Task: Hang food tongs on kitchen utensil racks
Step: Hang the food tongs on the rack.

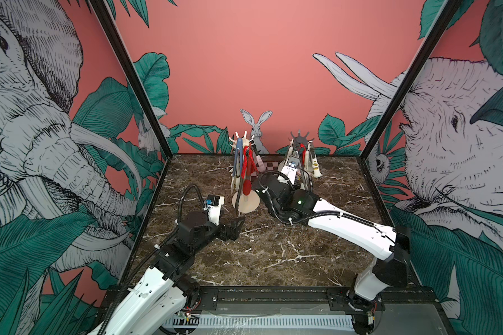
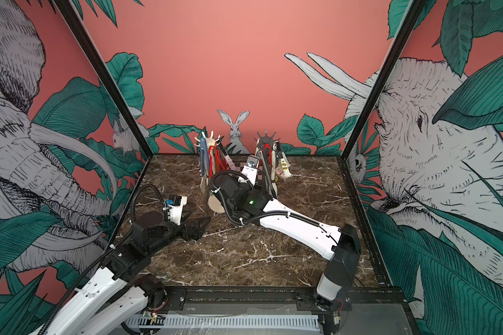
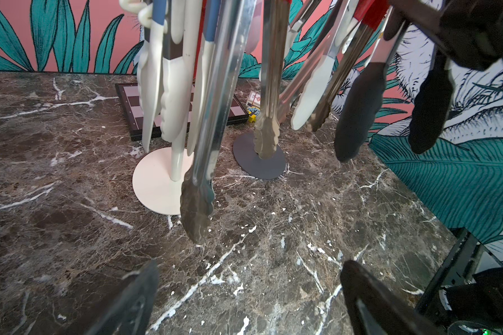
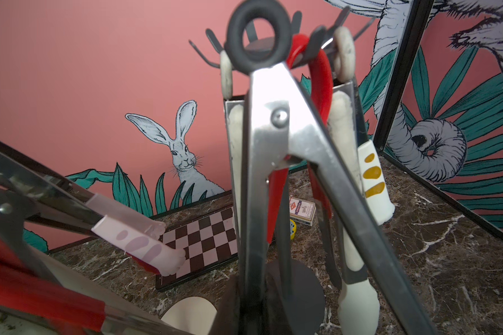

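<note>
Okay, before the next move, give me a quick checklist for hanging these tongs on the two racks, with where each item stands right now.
1. Left gripper open and empty: ok.
2. Right gripper shut, reaching in at the dark rack: ok, though its fingers are hidden.
3. Grip on the black-ringed tongs: cannot tell.
4. Black ring hooked on the dark rack: cannot tell. In the right wrist view it only overlaps the rack's top.
5. Cream rack and dark rack both upright: ok.
</note>
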Controlling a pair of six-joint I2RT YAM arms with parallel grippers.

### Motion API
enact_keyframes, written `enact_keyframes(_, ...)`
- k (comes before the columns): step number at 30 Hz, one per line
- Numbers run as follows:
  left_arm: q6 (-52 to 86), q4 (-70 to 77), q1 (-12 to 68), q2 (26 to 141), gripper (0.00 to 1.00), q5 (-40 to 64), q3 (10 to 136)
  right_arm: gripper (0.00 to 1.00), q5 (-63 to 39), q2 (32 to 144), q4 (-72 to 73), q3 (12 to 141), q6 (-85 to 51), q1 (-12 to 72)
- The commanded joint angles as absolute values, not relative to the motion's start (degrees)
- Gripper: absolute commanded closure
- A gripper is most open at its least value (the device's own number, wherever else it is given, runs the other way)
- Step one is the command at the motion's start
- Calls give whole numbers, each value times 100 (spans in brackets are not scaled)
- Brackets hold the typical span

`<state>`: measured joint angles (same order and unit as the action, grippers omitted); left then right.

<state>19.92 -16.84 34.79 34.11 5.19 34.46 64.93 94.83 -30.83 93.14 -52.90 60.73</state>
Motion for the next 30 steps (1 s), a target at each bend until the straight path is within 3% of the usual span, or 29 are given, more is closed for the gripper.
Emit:
enact_keyframes(1,2003,-1635,3480,3375,1,556,3485,100,6561,9536,-2988,9544,-5282,6079)
enact_keyframes(30,2048,-1639,3480,3383,1,549,3502,100,6243,9912,-4054,10116,-6032,5907)
